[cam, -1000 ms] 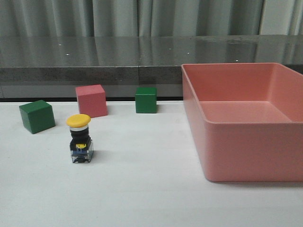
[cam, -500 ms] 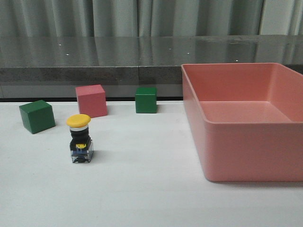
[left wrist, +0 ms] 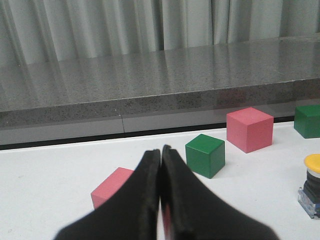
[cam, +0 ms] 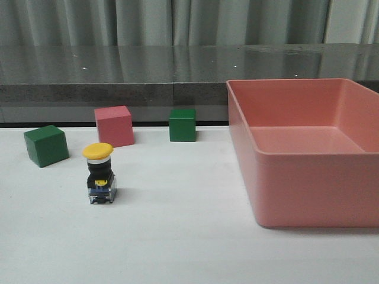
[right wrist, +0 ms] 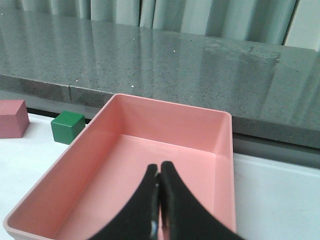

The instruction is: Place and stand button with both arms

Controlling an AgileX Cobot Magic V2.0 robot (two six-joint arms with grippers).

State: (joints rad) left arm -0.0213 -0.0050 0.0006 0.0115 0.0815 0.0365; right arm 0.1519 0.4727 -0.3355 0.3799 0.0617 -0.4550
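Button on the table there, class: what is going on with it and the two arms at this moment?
Nothing is handling the button now. It stands upright on the white table, yellow cap on top, near two green cubes and a pink cube. The left claw is shut and empty, with the button off to one side at the edge of its view. The right claw is also shut and empty, over the empty pink bin. Neither arm shows in the front view.
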